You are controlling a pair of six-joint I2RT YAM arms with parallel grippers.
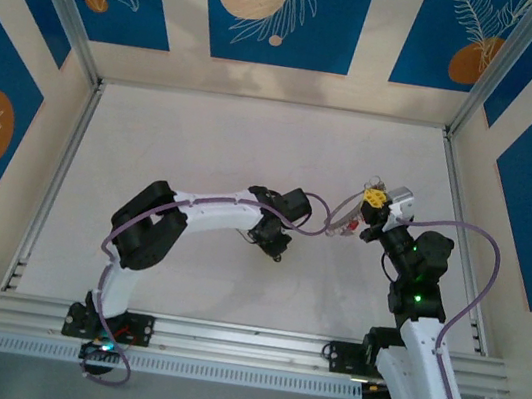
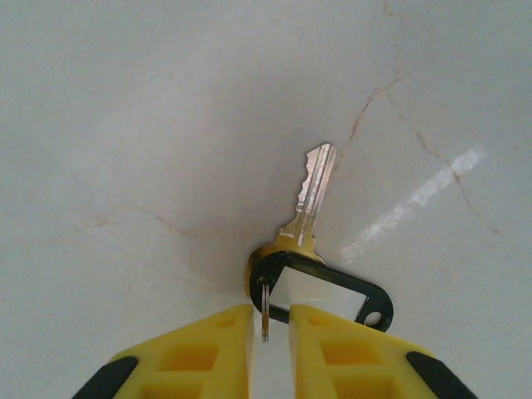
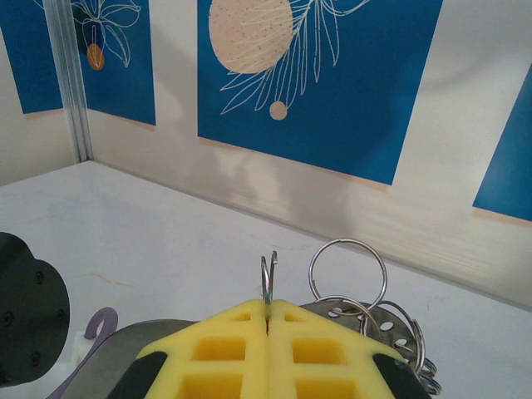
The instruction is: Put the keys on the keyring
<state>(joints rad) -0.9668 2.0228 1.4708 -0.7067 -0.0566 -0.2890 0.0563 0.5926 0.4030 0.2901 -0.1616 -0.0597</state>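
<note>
A silvery key (image 2: 312, 195) with a yellow head lies on the white table, joined to a black-framed tag (image 2: 332, 287) and a small split ring (image 2: 264, 312). That ring stands edge-on in the narrow gap of my left gripper (image 2: 270, 309), whose yellow fingers are slightly apart and do not press it. The left gripper (image 1: 274, 244) sits low at mid-table. My right gripper (image 3: 268, 303) is shut on the keyring's thin grey wire (image 3: 268, 278), whose open end pokes up. Beside it hang a round ring (image 3: 347, 274) and silvery key heads (image 3: 391, 326). The right gripper (image 1: 376, 197) is raised, with a red tag (image 1: 350, 228) below it.
Blue-patterned walls and aluminium posts (image 1: 69, 6) enclose the table (image 1: 205, 139). A rail (image 1: 223, 340) with both arm bases runs along the near edge. A dark round arm part (image 3: 25, 316) and a purple cable (image 3: 100, 324) sit left of the right gripper.
</note>
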